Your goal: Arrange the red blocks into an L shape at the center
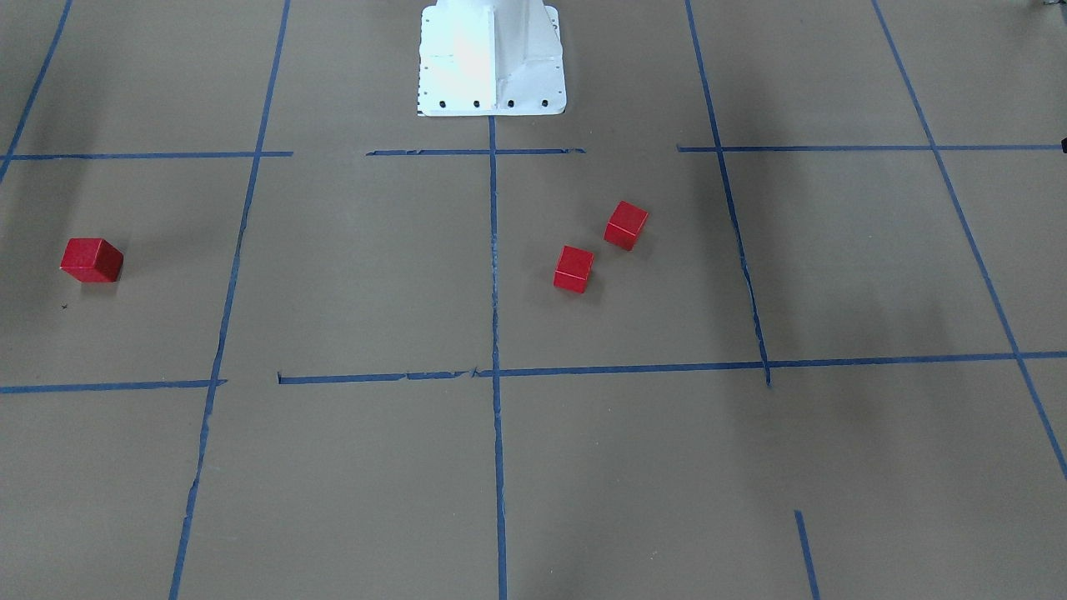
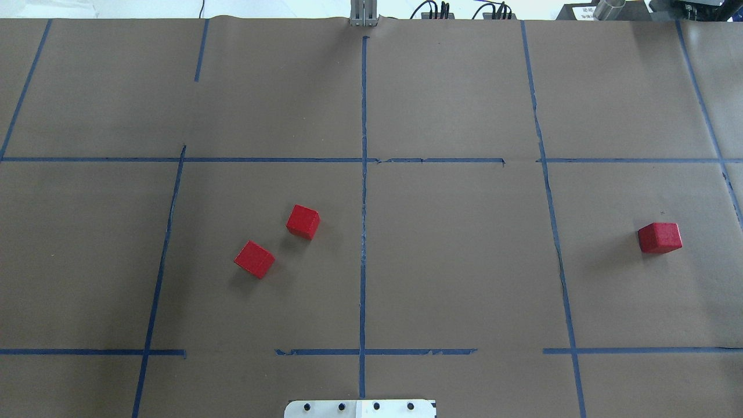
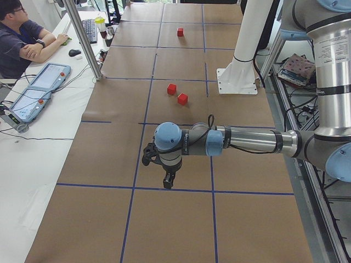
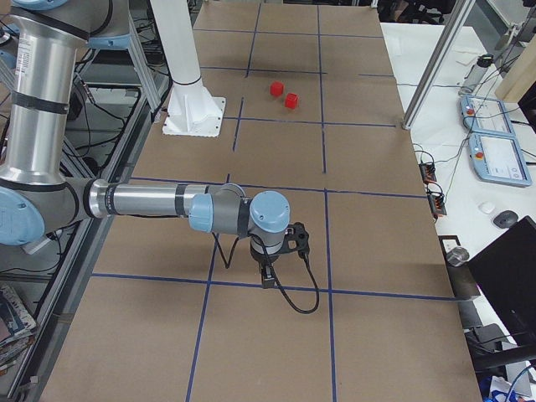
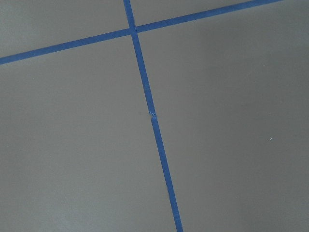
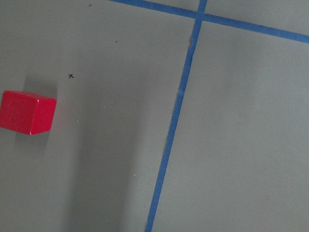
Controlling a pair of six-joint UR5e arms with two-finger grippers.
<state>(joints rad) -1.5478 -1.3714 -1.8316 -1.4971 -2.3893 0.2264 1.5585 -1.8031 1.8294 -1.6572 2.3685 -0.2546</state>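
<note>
Red blocks, three: small matte cubes, all lying on the tabletop (image 2: 464, 261), so neither hand holds one.

Location: inner block (image 2: 303, 221) and outer block (image 2: 254, 259) lie near each other but not touching, on the robot's left of the centre line of blue tape (image 2: 364, 255). Both are turned askew to the grid. Third block (image 2: 659, 238) lies well apart, out on the robot's right beyond the next tape line. No L is formed yet.

Left hand (image 3: 169, 181): hangs well above bare tabletop at the robot's left end, well apart from the pair. Fingers are fully open.

Right hand (image 4: 268, 272): hangs well above the table at the right end. Its wrist view catches the third block at the frame's left edge, so the block is off to one side and not beneath. Fingers are fully open.

Step in hand (judged): the opening reach, nothing gathered.

Handling notes (judged):
- Centre each hand over its block before descending.
- Turn the wrist so the fingers meet two flat opposite faces, not corners.
- Set the first block down at the centre, squared to the tape.
- Lower later blocks flush against a face rather than sliding them, which could nudge the others.
- Bring one arm to the centre at a time.
</note>
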